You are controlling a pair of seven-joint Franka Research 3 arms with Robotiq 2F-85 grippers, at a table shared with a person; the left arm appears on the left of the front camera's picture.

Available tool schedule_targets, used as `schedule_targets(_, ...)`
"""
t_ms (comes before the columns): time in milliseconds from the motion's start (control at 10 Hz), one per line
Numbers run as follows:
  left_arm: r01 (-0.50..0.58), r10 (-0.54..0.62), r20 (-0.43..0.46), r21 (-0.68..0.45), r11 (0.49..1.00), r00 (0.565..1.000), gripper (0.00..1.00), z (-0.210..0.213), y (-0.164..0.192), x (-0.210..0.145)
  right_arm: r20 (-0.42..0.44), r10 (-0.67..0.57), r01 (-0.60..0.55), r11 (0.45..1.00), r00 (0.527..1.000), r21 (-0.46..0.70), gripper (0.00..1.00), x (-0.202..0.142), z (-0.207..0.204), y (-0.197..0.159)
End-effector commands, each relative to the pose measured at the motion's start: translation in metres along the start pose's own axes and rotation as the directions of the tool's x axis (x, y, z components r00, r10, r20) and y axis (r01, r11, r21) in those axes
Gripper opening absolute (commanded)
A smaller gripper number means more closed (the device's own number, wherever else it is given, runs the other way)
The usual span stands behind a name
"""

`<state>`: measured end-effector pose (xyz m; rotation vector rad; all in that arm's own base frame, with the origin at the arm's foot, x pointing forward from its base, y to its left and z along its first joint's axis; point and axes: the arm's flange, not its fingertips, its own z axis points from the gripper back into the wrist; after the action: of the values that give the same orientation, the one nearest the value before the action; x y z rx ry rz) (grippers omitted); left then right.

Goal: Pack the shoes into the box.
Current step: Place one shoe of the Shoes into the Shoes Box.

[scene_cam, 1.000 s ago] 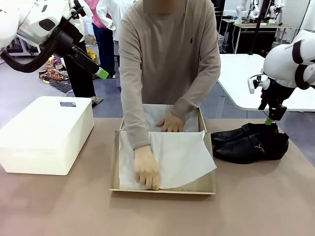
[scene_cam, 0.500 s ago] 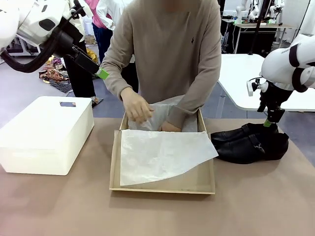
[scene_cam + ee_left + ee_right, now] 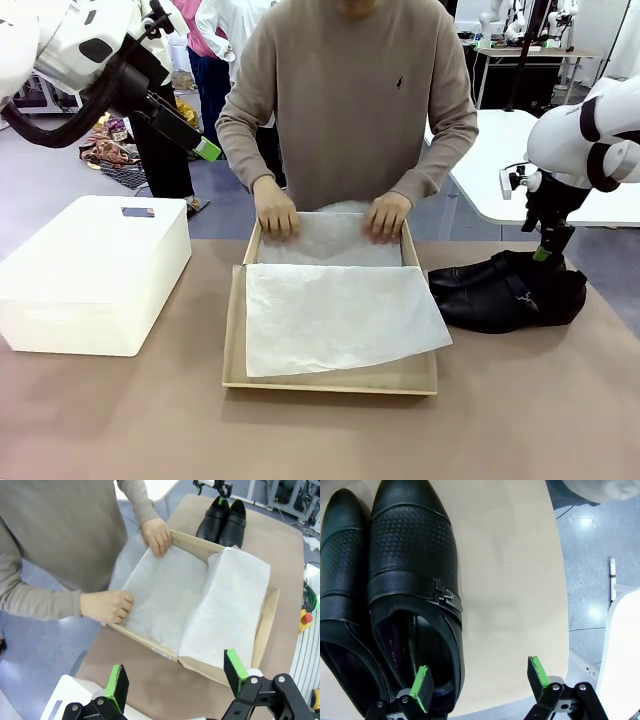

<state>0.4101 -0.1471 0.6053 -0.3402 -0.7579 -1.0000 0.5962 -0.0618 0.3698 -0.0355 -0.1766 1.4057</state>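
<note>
Box (image 3: 232, 330) lay open, person's hands (image 3: 275, 214) pressed tissue paper (image 3: 335, 318) at its far edge, shoes (image 3: 505, 293) sat just right of box, right fingers (image 3: 422, 681) wide over their heels, left fingers (image 3: 118, 682) wide, high left of box

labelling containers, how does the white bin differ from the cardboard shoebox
The white bin is tall and closed on top; the cardboard shoebox is shallow and open. The bin is plain white; the shoebox is tan, lined with white tissue paper. The person's hands rest at the shoebox, not the bin. Both are rectangular and sit on the table.
</note>
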Motion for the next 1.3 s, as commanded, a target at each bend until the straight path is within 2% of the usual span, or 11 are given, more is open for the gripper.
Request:
schedule_targets(0,0.012,-0.012,0.019,-0.017,1.000,1.000,1.00,0.001,0.002,-0.002,0.009,-0.021,0.021,1.000,1.000,0.007,1.00,0.003,-0.006,-0.008)
schedule_targets(700,0.012,-0.012,0.019,-0.017,1.000,1.000,1.00,0.001,0.002,-0.002,0.006,-0.022,0.021,0.998,1.000,0.065,1.00,0.005,-0.026,-0.008)
schedule_targets(800,0.012,-0.012,0.019,-0.017,1.000,1.000,1.00,0.001,0.002,-0.002,-0.004,-0.038,0.038,0.995,0.999,0.090,0.95,0.005,-0.026,-0.008)
schedule_targets(1200,0.012,-0.012,0.019,-0.017,1.000,1.000,1.00,0.001,0.002,-0.002,-0.010,-0.073,0.073,0.987,0.997,0.143,0.22,0.006,-0.026,-0.008)
